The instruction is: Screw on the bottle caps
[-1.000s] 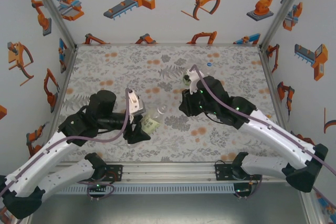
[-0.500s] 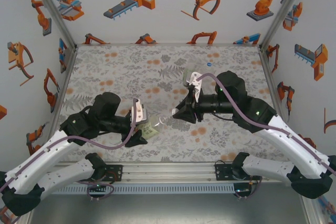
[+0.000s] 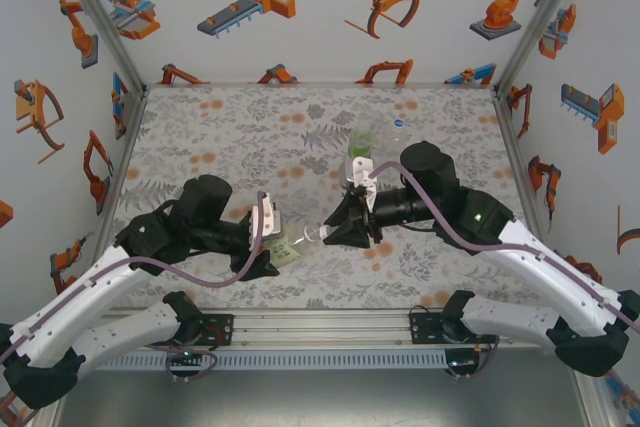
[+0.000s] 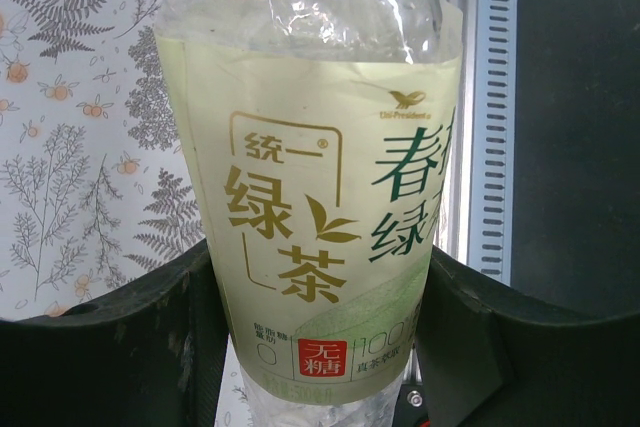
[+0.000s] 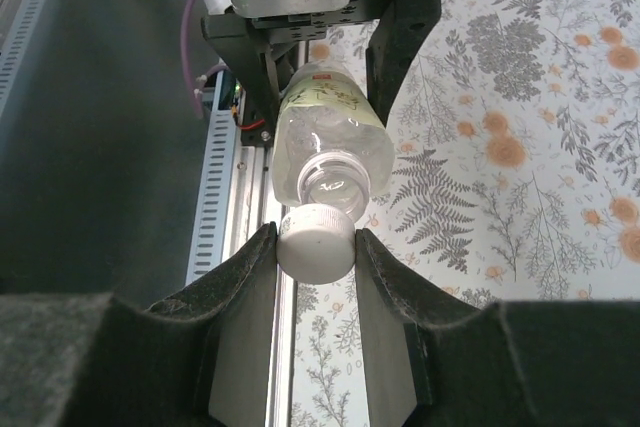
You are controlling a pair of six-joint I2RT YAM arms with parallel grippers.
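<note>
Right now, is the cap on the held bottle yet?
Off: the bottle has an open mouth; the white cap sits in the right gripper.

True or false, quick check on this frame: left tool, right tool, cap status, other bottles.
1. The left tool grips the bottle with the yellow-green label. True.
2. The right tool is empty. False: it is shut on a white cap.
3. The cap is screwed onto the bottle. False: the bottle's mouth is open, and the cap sits just in front of it.
4. A green-label bottle is on the table, beyond the two tools. True.
</note>
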